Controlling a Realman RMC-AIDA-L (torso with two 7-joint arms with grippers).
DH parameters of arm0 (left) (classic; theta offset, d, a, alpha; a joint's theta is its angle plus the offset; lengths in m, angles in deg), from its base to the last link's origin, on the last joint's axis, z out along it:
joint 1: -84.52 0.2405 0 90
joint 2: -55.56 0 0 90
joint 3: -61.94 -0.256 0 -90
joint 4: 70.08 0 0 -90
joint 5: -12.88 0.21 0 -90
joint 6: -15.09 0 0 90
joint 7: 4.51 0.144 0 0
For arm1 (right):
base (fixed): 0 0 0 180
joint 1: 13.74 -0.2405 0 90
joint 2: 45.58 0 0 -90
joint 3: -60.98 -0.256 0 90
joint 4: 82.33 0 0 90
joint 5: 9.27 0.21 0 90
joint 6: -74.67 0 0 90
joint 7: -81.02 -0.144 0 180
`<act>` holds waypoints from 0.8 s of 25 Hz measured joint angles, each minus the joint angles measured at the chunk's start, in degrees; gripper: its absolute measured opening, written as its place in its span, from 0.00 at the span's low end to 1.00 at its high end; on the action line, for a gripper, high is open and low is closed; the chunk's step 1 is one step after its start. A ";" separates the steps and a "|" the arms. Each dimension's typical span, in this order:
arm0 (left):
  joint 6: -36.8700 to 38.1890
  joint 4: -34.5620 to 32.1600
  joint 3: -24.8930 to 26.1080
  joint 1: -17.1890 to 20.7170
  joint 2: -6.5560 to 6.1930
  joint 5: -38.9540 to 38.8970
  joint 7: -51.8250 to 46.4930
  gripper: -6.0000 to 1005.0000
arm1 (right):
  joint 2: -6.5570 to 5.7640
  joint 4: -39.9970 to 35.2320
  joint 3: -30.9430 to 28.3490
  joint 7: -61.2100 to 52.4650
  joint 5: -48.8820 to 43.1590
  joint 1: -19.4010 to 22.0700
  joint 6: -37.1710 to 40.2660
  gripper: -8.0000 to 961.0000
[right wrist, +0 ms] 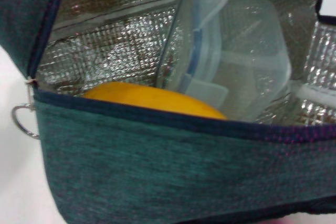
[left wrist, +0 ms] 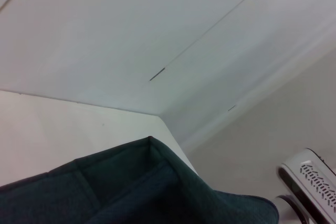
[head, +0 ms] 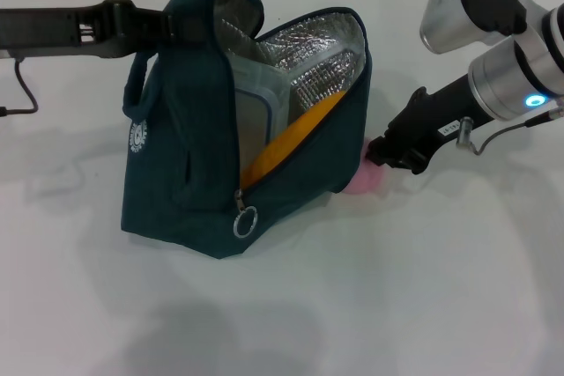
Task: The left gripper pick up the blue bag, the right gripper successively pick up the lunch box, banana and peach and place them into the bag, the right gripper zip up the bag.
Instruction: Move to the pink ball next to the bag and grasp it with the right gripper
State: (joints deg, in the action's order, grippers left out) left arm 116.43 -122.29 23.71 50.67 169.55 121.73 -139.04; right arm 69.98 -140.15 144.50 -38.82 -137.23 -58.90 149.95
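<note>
Blue bag (head: 189, 165) stands on the white table (head: 423, 288), a little left of the middle, with its mouth open to the right and its silver lining showing. The left gripper (head: 167, 25) is at the bag's top far-left corner, clenched on the fabric there. Inside the bag the lunch box (head: 260, 116) stands on its edge, and the banana (head: 295, 134) lies slanted in front of it, against the near wall. The ring zipper pull (head: 245, 220) hangs at the low near end of the opening. The peach (head: 363, 179) is on the table, just beside the bag's right lower corner and partly hidden by it. The right gripper (head: 388, 154) is low, directly at the peach; if its fingers are released or clenched, I cannot tell.
</note>
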 joint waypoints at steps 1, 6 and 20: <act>0.00 0.00 0.01 0.01 0.00 -0.03 -0.02 0.05 | -0.01 -0.03 -0.01 -0.37 -0.08 -0.14 0.38 0.05; 0.07 0.00 0.19 0.01 0.00 -0.09 -0.02 0.05 | 0.22 -0.34 0.25 -0.71 -0.62 0.15 -0.02 0.23; 0.09 0.00 0.29 0.01 -0.18 -0.34 0.00 0.05 | 0.28 -0.07 0.50 -0.32 -0.81 0.17 -1.02 0.68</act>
State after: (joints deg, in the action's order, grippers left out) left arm 116.52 -122.29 24.00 50.68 169.37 121.39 -139.04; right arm 70.26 -140.22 145.00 -39.14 -138.04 -58.73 148.93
